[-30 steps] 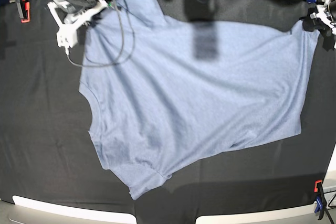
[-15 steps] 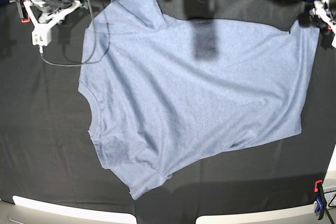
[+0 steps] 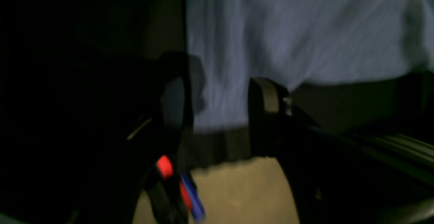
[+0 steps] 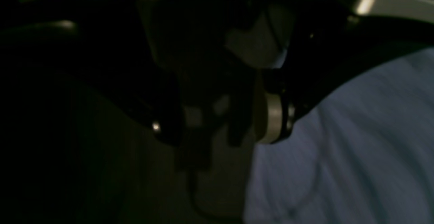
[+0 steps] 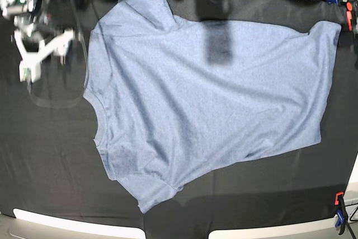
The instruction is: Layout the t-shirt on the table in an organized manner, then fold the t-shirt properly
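With both sets of jaws apart and empty, the blue-grey short-sleeved cotton t-shirt [image 5: 212,93] lies spread but creased on the black cloth-covered surface [image 5: 45,160]; layout appears under way, and smoothing the lower side should precede folding.

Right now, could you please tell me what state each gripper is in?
Left gripper: open, holding nothing.
Right gripper: open, holding nothing.
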You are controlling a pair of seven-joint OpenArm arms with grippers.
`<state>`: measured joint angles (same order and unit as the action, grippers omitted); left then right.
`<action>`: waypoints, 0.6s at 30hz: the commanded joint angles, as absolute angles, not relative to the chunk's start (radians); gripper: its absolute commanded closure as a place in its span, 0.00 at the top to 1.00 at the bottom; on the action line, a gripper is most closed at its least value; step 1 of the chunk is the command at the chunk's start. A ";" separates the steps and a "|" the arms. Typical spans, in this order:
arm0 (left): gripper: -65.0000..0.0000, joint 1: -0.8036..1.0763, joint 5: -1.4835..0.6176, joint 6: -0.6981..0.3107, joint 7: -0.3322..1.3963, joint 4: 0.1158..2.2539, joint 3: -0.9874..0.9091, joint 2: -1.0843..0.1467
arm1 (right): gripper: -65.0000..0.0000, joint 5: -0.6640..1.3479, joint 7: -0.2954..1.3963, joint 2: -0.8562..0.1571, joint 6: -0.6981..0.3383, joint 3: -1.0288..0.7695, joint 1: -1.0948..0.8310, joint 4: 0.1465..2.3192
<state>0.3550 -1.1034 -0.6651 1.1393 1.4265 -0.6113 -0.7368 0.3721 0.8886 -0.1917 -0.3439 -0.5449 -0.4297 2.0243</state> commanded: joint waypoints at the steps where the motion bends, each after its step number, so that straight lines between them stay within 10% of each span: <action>1: 0.43 0.331 -1.115 -0.674 1.091 1.440 -0.622 -0.762 | 0.50 0.379 0.872 -0.202 -0.348 -0.546 -0.414 2.036; 18: 0.43 -0.270 -0.711 -0.545 0.694 1.188 -0.245 -0.691 | 0.50 0.340 0.899 -0.174 -0.349 -0.332 -0.363 1.985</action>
<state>-0.2501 -0.6914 -0.5495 0.7200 1.1667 -0.2333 -0.6662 0.3336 0.9176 -0.1658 -0.3443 -0.3290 -0.3676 1.9697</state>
